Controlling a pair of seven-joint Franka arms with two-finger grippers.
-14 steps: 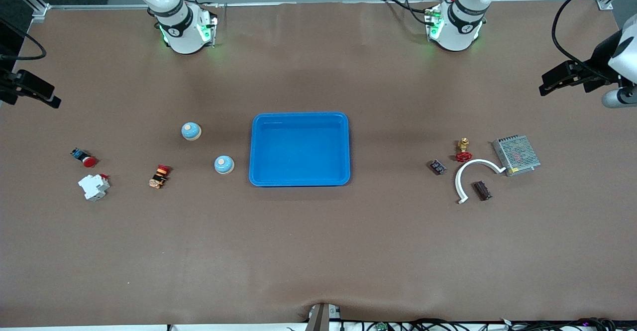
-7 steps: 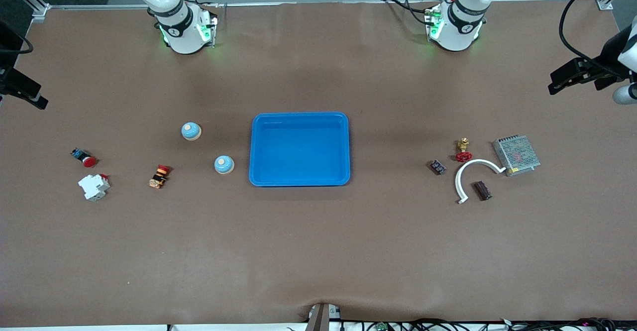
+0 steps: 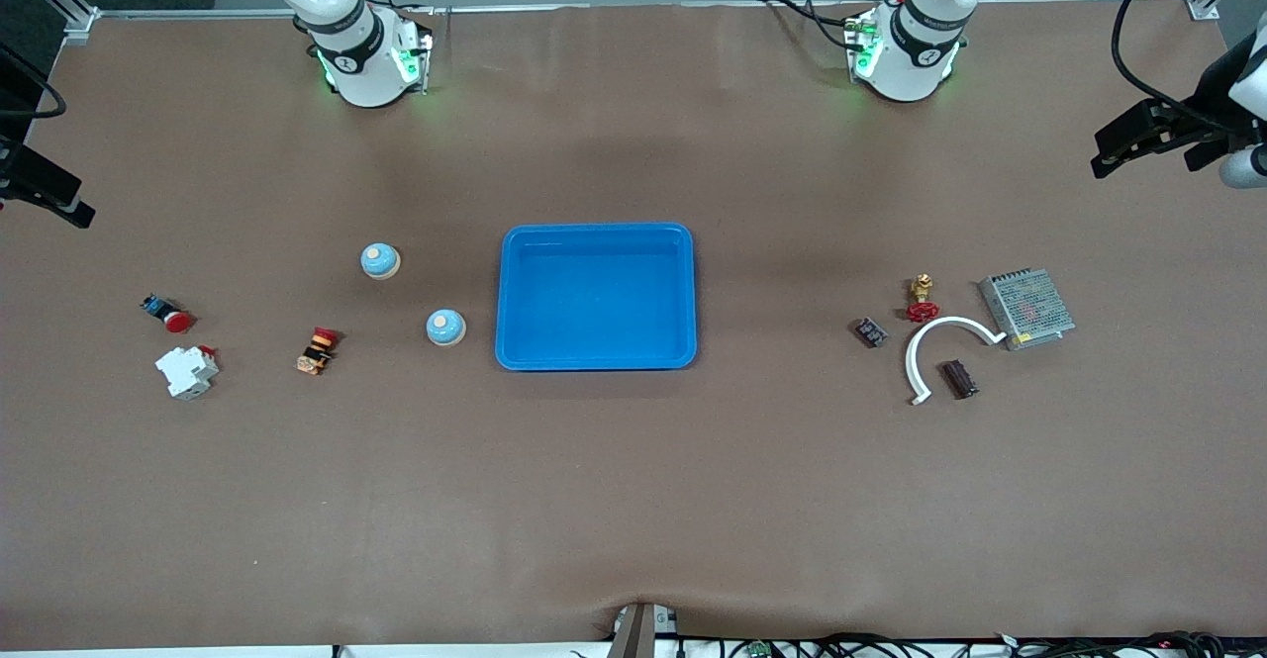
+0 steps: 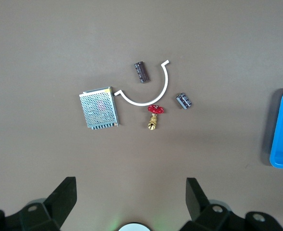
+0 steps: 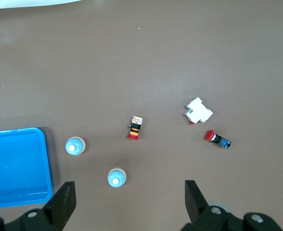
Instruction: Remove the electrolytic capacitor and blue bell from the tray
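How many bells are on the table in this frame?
2. One bell sits beside the blue tray, toward the right arm's end. The other bell lies farther from the front camera and farther from the tray. None appears hidden.

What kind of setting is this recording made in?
Probably a robotics lab bench: a brown-covered table with a blue tray at its middle, small electrical parts such as a metal-cased power supply, and cables along its edge.

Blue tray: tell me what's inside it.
Nothing can be seen inside the tray: its whole blue floor shows bare in the front view, and nothing covers it. Both bells sit outside, on the table.
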